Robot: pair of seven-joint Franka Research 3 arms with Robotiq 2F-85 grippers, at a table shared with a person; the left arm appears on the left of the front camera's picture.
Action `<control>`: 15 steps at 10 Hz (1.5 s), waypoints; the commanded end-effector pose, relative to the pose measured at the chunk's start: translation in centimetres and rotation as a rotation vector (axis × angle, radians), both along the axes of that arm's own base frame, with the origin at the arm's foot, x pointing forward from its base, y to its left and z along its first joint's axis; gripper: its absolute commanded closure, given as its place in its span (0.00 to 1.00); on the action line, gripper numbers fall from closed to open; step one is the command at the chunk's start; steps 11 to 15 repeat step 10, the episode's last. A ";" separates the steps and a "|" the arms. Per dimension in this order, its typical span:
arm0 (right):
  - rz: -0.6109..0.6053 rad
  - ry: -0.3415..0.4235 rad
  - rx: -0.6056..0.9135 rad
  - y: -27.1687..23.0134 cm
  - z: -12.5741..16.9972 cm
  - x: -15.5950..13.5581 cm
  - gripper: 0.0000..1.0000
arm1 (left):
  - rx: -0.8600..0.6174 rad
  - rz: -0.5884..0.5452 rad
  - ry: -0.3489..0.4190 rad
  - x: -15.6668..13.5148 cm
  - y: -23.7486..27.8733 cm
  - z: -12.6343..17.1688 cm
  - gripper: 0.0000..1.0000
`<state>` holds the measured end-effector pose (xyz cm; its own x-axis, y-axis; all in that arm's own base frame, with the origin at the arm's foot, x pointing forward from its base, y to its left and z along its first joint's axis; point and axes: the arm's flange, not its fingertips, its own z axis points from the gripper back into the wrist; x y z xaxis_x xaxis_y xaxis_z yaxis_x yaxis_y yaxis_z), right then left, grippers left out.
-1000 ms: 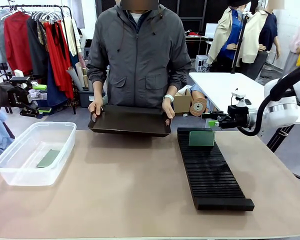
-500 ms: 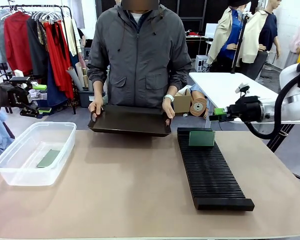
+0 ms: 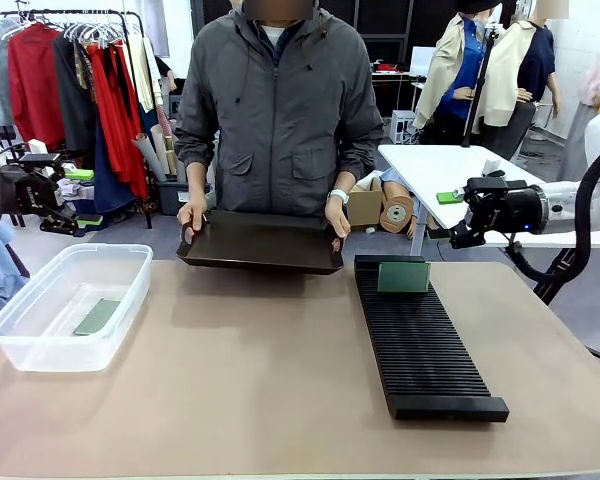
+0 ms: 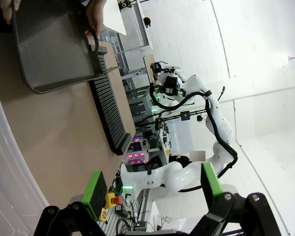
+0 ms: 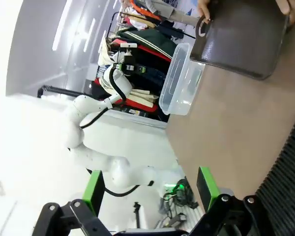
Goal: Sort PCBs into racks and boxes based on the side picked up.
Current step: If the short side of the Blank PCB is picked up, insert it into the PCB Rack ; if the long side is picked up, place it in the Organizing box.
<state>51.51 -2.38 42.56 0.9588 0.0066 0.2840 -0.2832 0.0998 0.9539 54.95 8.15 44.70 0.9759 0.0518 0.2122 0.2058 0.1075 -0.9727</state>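
Observation:
A clear plastic box (image 3: 40, 330) stands at the table's left, with one green PCB (image 3: 97, 316) lying flat in it. The long black ribbed rack (image 3: 420, 345) lies on the right, and another PCB (image 3: 403, 276) stands upright in its far slots. My right gripper (image 3: 450, 218) hovers open and empty beyond the rack's far right end. At the far left, off the table, my left gripper (image 3: 83, 197) is open and empty too. In the left wrist view its fingers (image 4: 95, 191) are spread wide, as are those in the right wrist view (image 5: 206, 186).
A person at the far side holds a smooth black tray (image 3: 260, 245) with both hands, tilted at the table's far edge. A white table (image 3: 450, 170) and cardboard rolls stand behind the right gripper. Bare tabletop lies between box and rack.
My right gripper has drawn back to the right and slightly up, away from the rack's far end. The left arm, the person and the tray have stayed put.

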 end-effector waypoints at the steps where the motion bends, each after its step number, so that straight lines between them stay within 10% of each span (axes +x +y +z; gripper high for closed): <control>1: -0.067 0.078 0.054 -0.2 0.6 -0.1 0.00 | -0.005 -0.005 0.003 -0.2 0.1 0.2 0.00; 15: -0.021 0.043 0.018 -0.2 -0.1 0.0 0.00 | -0.005 -0.005 0.003 -0.2 0.1 0.2 0.00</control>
